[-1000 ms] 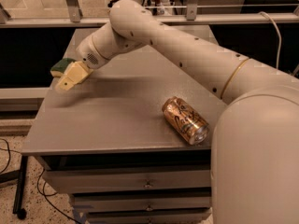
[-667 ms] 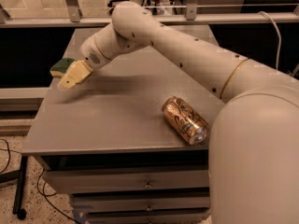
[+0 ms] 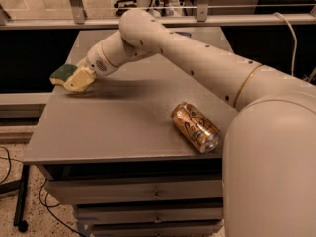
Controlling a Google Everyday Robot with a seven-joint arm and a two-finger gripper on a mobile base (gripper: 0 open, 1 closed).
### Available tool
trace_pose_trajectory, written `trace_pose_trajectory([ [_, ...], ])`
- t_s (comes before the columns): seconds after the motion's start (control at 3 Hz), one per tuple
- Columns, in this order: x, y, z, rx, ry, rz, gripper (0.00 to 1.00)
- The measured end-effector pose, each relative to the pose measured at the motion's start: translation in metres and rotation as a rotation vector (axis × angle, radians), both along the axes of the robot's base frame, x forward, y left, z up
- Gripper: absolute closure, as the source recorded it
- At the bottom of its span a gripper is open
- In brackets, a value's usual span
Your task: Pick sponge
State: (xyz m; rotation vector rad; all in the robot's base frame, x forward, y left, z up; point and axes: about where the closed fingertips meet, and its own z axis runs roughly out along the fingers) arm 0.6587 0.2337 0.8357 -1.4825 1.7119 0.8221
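Observation:
The sponge (image 3: 62, 72) shows its dark green top at the far left edge of the grey table (image 3: 118, 127). My gripper (image 3: 75, 79), cream-coloured at its tip, is right against the sponge's near right side and covers part of it. I cannot tell whether the sponge rests on the table or is held. My white arm reaches in from the right, across the table's back half.
A gold can (image 3: 196, 127) lies on its side near the table's front right. Drawers (image 3: 155, 195) sit under the tabletop. A rail with a glass partition (image 3: 98, 19) runs behind the table. Cables (image 3: 10, 181) and a stand leg lie on the floor at the left.
The arm's elbow has shifted slightly to the right and down. The gripper and the sponge stay at nearly the same spot at the table's left edge.

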Motion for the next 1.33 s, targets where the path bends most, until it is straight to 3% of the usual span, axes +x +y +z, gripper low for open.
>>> trace_pose_trajectory([
  [0.33,0.0,-0.003,0.0,0.001,-0.007,-0.011,0.63],
  [0.67,0.006,-0.016,0.026,0.013,-0.054,-0.018,0.88],
  [1.0,0.015,-0.043,0.076,0.072,-0.087,-0.023,1.0],
  [1.33,0.018,-0.043,0.088,0.088,-0.099,-0.024,1.0],
])
